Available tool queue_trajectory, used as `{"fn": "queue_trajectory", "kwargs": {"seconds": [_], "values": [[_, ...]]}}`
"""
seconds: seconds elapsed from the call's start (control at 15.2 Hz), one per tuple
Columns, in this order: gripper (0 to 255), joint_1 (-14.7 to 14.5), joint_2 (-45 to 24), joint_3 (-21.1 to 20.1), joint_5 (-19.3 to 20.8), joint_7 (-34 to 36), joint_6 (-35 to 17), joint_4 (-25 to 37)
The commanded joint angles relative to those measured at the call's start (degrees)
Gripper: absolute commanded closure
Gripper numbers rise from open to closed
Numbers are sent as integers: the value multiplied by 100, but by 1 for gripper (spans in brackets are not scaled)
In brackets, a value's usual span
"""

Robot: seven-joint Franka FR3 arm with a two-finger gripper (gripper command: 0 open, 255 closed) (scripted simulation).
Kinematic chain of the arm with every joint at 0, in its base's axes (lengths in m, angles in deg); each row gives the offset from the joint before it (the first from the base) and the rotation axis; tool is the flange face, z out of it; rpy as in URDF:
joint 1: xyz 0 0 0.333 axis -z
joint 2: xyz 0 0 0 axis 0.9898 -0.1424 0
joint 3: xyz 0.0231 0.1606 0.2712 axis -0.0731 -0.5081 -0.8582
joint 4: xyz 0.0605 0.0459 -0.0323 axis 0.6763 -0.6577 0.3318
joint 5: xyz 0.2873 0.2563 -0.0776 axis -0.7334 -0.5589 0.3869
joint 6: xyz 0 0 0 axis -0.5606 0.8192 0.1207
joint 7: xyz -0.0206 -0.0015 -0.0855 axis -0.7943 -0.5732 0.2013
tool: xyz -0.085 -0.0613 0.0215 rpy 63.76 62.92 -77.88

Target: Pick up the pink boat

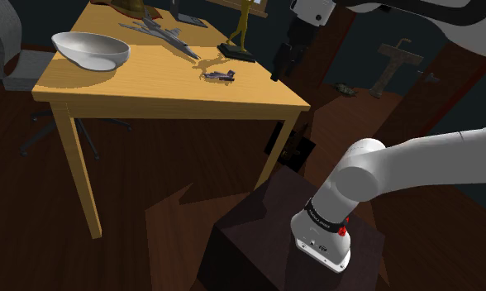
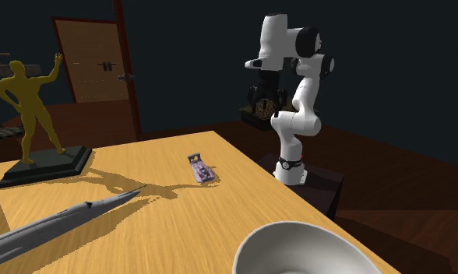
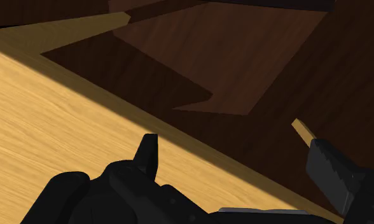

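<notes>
Closest in the shoulder view stands the dark, boxy stand (image 1: 258,240), and from it the smooth white arm (image 1: 374,169) rises with rounded links and dark joints. Beside it stands the counter (image 1: 150,83), a flat rectangular top of pale, straight-grained wood on square legs over a dark plank floor (image 1: 150,248).

Toward the shoulder view's left end of the counter sits a plain white bowl (image 1: 91,50), wide, shallow and smooth. Behind it lies a slim grey model jet (image 1: 163,35) with a needle nose and swept wings. Partway along the right edge a glossy yellow-gold statue (image 2: 33,109) of a muscular figure stands upright on a flat dark slab.

All black and angular, the pincer (image 3: 236,162) hangs just past the counter's edge near the statue. Its fingers (image 3: 147,153) are spread wide with nothing between them.

Smallest is the boat (image 2: 201,169), drawn pale purple rather than pink. It is a short, narrow hull lying flat on bare wood in front of the statue, well apart from the bowl and untouched by the pincer.
</notes>
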Motion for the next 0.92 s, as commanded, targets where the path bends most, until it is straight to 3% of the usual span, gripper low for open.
{"fn": "queue_trajectory", "kwargs": {"seconds": [0.0,0.46,0.86], "values": [[0,0,0,0,0,0,0,0],[0,-317,-1405,715,451,-1902,-683,669],[0,-596,-2749,1144,521,-3477,-1105,1575]]}}
